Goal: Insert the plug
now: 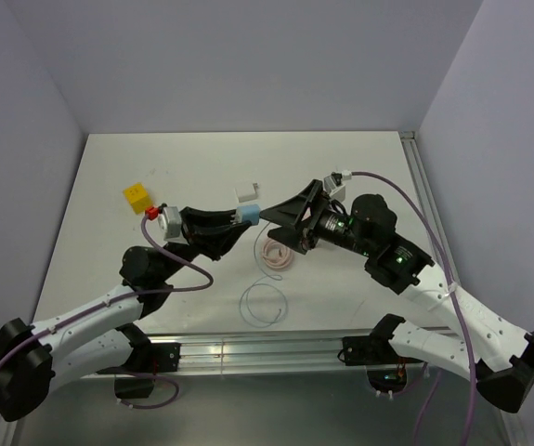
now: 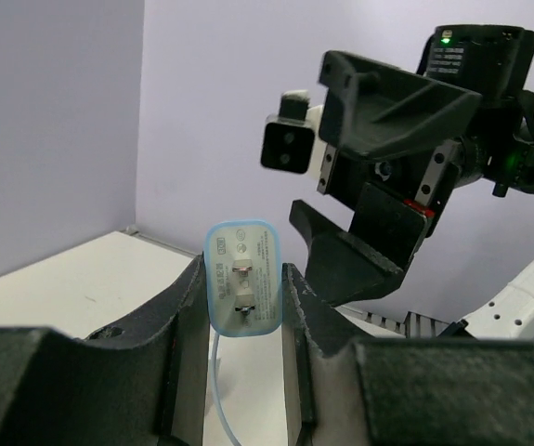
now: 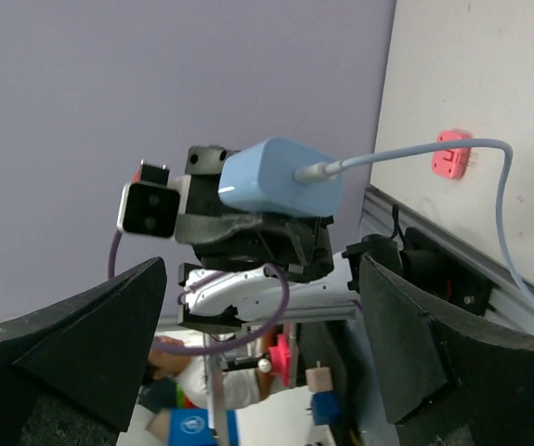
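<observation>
White table point(image 1: 109, 186), grey walls | left gripper point(image 1: 238, 219) pinches blue plug point(image 2: 240, 279) aloft at frame centre | right gripper point(image 1: 272, 229) spread wide just beside it | risk: trailing cable point(image 3: 406, 152) may tug plug askew

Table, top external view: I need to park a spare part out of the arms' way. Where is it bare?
Bare: the far strip of the table along the back wall, beyond the yellow block and the white adapter. Crowded: the middle, where the left gripper holding the plug faces the open right gripper, near the pink coil and cable loop.
</observation>
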